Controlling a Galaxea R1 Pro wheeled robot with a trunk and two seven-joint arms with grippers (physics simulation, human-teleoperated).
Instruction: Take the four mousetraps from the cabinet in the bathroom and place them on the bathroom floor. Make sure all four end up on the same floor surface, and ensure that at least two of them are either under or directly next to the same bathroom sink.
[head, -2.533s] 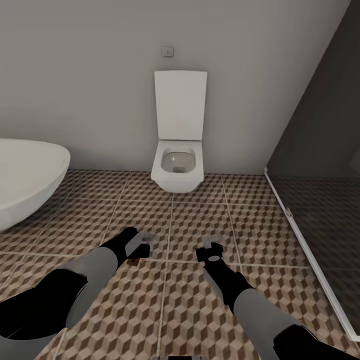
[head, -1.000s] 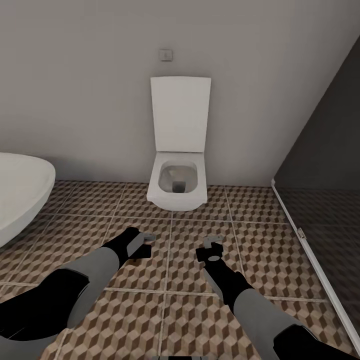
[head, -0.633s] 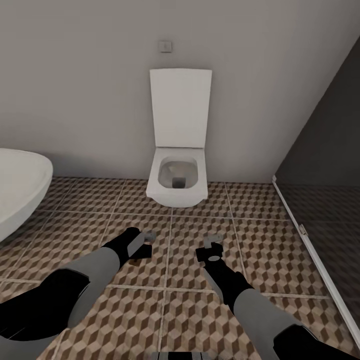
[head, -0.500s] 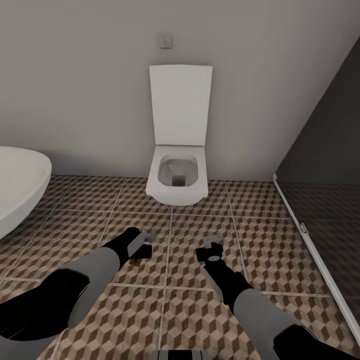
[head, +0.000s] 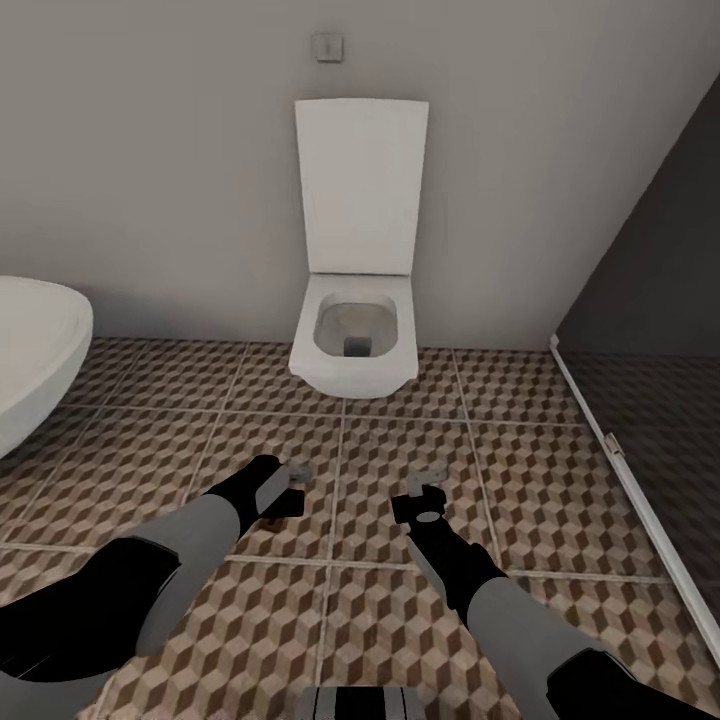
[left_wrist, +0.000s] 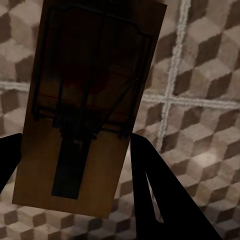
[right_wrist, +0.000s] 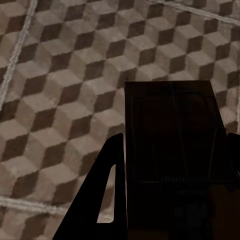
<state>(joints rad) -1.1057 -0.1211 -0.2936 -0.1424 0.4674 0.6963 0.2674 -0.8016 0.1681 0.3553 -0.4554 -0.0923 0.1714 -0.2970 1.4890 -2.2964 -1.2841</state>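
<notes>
Room first: grey wall (head: 180, 150) ahead, white wall-hung toilet (head: 355, 345) with lid up dead centre, small switch plate (head: 326, 46) above it. Oval white bathtub (head: 35, 355) edge at the robot's left, dark glass shower screen (head: 650, 290) with a white bottom rail at its right. The bathroom floor (head: 530, 470) is cube-pattern brown and beige tile with pale grout. Neither the sink nor the cabinet can be seen from this spot, so this reads as transit with a load, heading for a drop spot.

Both arms are held low and forward over the tiles, likely so the traps ride steady while the base moves.

Left gripper (head: 290, 487): jaws clamped on a mousetrap (left_wrist: 85, 110); the left wrist view has the wooden board with its dark wire spring and bar between the black fingers (left_wrist: 160, 195), above the floor, not touching it.

Right gripper (head: 428, 490): jaws closed around a second mousetrap (right_wrist: 172, 155); the board is dark and in shadow in the right wrist view, wire frame just visible, one finger (right_wrist: 100, 195) beside it, tiles below.

Judgement: two traps in hand, none laid on the floor here. Next the sink has to be located, as at least two must end up under or beside it.
</notes>
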